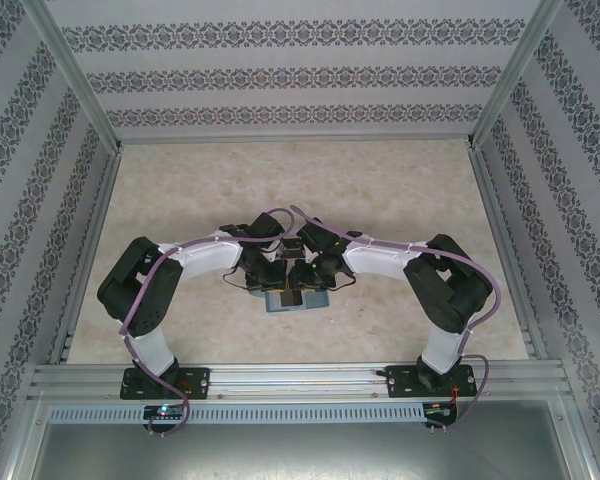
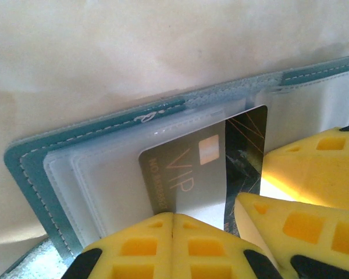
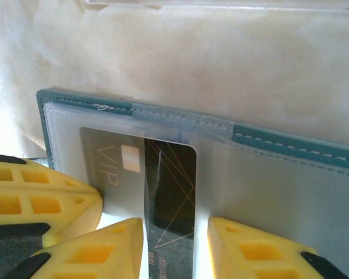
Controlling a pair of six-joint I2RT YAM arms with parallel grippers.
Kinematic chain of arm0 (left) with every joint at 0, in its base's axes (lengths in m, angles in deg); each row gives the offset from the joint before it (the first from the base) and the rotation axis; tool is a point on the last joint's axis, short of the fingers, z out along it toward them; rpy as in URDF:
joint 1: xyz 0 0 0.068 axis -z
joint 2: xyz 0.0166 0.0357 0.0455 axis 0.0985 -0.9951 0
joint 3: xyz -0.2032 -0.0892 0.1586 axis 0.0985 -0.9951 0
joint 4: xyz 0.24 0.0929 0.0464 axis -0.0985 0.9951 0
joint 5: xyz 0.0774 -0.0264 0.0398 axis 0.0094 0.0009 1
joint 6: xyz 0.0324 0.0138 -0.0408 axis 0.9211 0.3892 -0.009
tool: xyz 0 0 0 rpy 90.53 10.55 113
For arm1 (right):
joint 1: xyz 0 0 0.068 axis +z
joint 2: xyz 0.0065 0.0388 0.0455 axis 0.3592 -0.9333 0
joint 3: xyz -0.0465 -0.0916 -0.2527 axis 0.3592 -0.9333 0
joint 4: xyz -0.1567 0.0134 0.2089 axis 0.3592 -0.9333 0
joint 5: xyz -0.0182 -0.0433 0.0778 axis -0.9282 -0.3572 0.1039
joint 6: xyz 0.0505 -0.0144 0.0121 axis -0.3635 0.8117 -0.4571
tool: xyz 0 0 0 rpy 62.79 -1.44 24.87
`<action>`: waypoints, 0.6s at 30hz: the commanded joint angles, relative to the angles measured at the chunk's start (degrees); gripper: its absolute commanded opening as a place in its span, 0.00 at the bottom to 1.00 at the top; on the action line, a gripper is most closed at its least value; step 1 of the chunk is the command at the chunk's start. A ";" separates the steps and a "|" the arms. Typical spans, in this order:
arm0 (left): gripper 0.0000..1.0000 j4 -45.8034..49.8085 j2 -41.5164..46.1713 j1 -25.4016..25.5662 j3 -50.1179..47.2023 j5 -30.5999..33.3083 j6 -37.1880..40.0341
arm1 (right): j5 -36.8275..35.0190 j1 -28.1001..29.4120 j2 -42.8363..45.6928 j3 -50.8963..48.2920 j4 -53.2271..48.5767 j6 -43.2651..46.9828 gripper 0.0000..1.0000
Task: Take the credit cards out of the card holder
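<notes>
Left gripper: fingers pressed together, tips down at lower end of VIP card. Right gripper: fingers apart, straddling dark part of same card, slight gap at one edge. Card partly inside frosted sleeve of card holder, open flat on table, mid-frame.

The black-and-white left arm and its twin, the right arm, bow outward at the elbows and reach inward, wrists almost meeting. The yellow-fingered left pincer has its fingers pressed flush together. The yellow-fingered right pincer has its fingers parted, just beside it.
</notes>
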 commanded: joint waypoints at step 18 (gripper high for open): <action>0.00 3.51 -2.54 0.70 -0.27 3.06 1.27 | 12.76 -2.50 1.07 -8.18 17.07 -5.27 0.26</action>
